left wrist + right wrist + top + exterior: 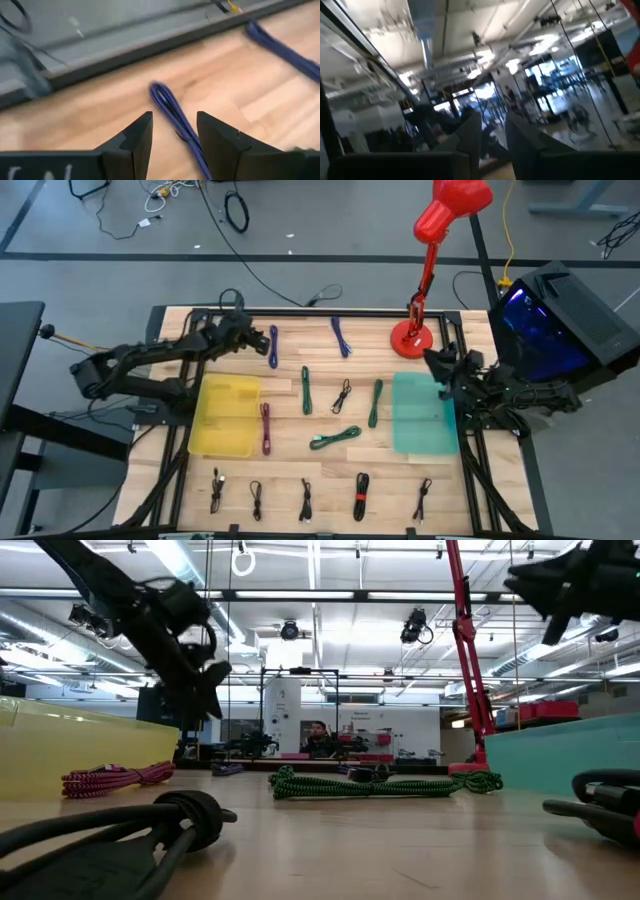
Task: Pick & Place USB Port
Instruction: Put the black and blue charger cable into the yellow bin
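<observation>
The left gripper [172, 137] hovered with fingers spread over the coiled purple USB cable [175, 117] beside the yellow plastic bin [225, 415]; descending off-centre risked pinching one strand, letting it slip.

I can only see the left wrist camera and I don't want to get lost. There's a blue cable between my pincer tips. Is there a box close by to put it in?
Observer: Yes. A yellow tray lies on the table just in front of the left pincer and the blue cable.
Operator: Are there more cables than the ones I see?
Observer: Lots. A row of five dark cables lies along the front edge of the table, far from yours.
Operator: Where is the other arm?
Observer: The right pincer hangs high over the far end of a teal tray on the right side of the table.
</observation>
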Available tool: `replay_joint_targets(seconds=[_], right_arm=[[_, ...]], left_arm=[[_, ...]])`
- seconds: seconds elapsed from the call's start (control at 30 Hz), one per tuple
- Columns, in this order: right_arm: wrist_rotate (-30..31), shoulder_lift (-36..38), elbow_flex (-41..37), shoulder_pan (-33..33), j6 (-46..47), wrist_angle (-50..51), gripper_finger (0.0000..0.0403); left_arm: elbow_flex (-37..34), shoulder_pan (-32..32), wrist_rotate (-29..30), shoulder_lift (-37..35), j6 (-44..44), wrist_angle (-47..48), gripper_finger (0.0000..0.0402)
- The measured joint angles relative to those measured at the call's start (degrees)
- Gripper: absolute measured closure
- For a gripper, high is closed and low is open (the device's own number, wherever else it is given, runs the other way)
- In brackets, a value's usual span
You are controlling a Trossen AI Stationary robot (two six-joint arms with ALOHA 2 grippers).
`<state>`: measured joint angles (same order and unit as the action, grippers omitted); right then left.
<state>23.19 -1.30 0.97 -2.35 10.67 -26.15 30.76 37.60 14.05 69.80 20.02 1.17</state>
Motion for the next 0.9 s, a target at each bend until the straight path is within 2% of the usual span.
replay_joint_targets(seconds=[0.17,0.27,0.6,0.73,0.9], right_arm=[[-0.1,-3.2,0.0,0.0,4.9,4.8,0.0312],[-0.1,-6.1,0.0,0.0,5.6,4.3,0.0312],[-1.9,-15.5,0.0,0.0,8.6,-0.3,0.0312],[-1.8,-17.4,0.0,0.0,7.3,-3.4,0.0312],[-1.7,-18.3,0.0,0.0,5.9,-5.9,0.0312]], left_arm=[[0.0,4.1,-13.3,7.3,0.5,-4.1,0.0241],[2.6,4.7,-16.1,12.3,0.3,-2.5,0.0241],[16.0,4.6,-11.7,21.4,-0.3,10.4,0.0241],[17.6,4.4,-9.9,23.2,0.4,16.0,0.0241],[17.6,4.3,-9.4,25.2,0.9,16.1,0.0241]])
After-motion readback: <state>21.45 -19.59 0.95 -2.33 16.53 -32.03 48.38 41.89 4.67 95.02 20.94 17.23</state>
